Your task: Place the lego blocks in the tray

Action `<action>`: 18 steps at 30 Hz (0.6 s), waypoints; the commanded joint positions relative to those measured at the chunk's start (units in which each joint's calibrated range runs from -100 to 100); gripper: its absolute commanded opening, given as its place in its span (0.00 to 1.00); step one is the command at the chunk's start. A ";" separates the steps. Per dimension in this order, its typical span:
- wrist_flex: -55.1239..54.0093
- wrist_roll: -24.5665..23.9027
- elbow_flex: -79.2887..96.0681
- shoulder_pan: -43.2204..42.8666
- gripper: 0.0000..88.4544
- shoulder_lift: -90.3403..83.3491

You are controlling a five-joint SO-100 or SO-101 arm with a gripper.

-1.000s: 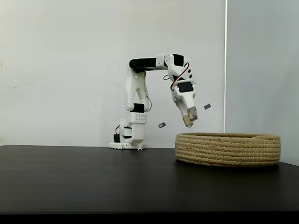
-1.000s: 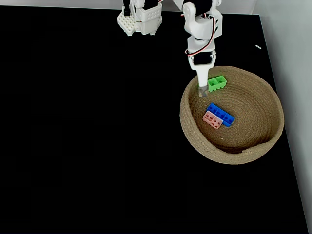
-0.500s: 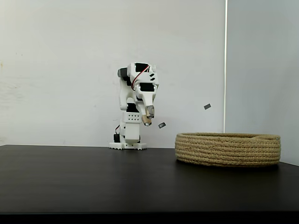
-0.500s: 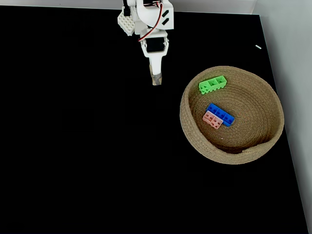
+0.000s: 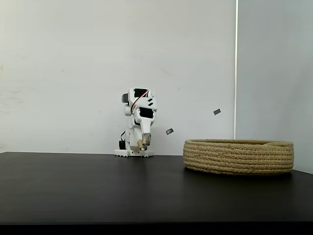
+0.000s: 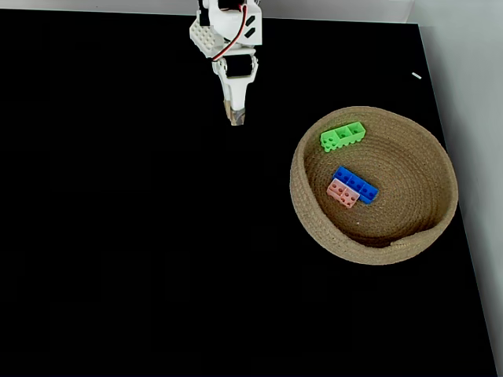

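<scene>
The tray is a round woven rope basket (image 6: 314,224) at the right of the black table; from the side its low wall (image 5: 238,157) hides what lies inside. Seen from above, a green lego block (image 6: 343,136) rests against the far inner wall, while a blue block (image 6: 355,184) and a pink block (image 6: 343,193) lie side by side, touching, near the middle. The white arm is folded back over its base. My gripper (image 6: 235,118) (image 5: 142,144) points down just above the table, well left of the basket, shut with nothing in it.
The arm's white base (image 5: 133,152) stands at the table's far edge against a white wall. A white wall borders the table at the right in the top view. A small pale scrap (image 6: 416,76) lies near the far right corner.
The gripper has left the basket's rim near the green block, swung left and folded back and down toward the base. The three blocks have not moved.
</scene>
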 commanded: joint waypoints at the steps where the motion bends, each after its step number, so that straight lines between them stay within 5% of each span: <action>1: 3.41 0.39 2.52 0.85 0.00 -5.26; 18: 10.49 0.29 5.17 -0.06 0.00 -16.44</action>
